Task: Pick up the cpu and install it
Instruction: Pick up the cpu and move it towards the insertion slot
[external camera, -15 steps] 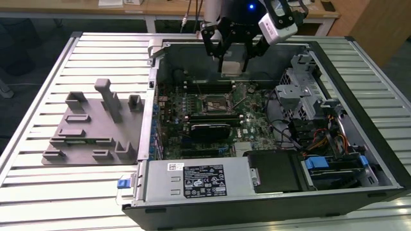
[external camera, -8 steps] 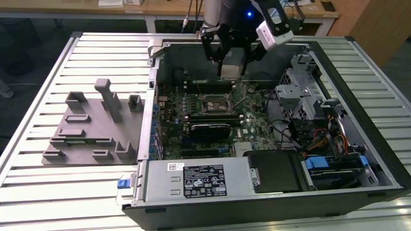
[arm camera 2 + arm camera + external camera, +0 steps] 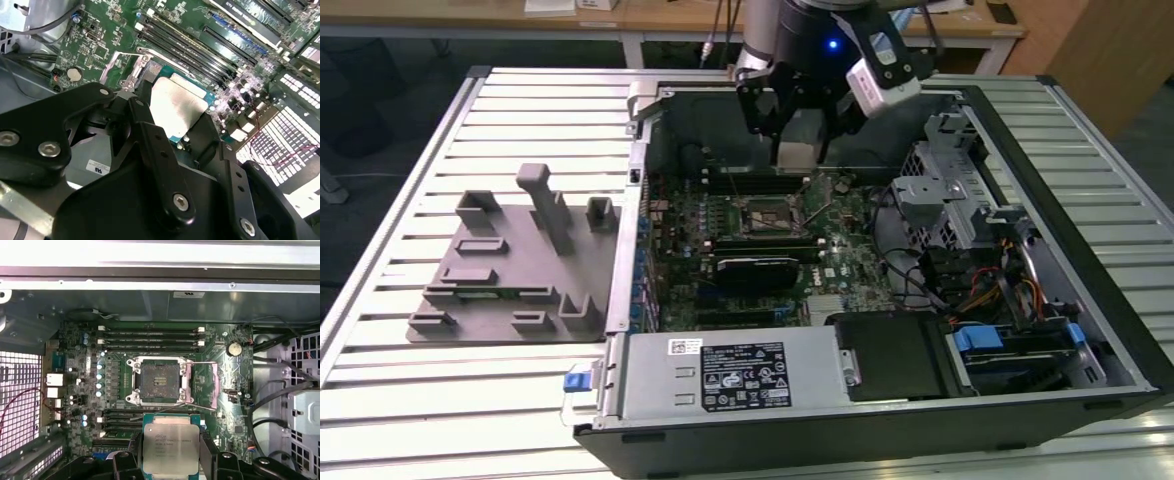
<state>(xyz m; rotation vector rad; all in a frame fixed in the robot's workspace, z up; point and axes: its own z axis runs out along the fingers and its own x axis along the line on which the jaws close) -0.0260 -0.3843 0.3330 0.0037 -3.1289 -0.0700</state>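
Gripping the cpu (image 3: 167, 447) by two opposite edges, your gripper (image 3: 170, 440) has its black jaws closed on the chip. You see a flat square with a dull silver-grey lid on a green-edged base, held level above the motherboard (image 3: 90, 370) and not seated in the open socket (image 3: 159, 381). Your arm (image 3: 801, 30) comes straight down into the computer case (image 3: 1067, 330), over its far half. The grey fixture tray (image 3: 507, 260) sits outside, on the exterior view's left.
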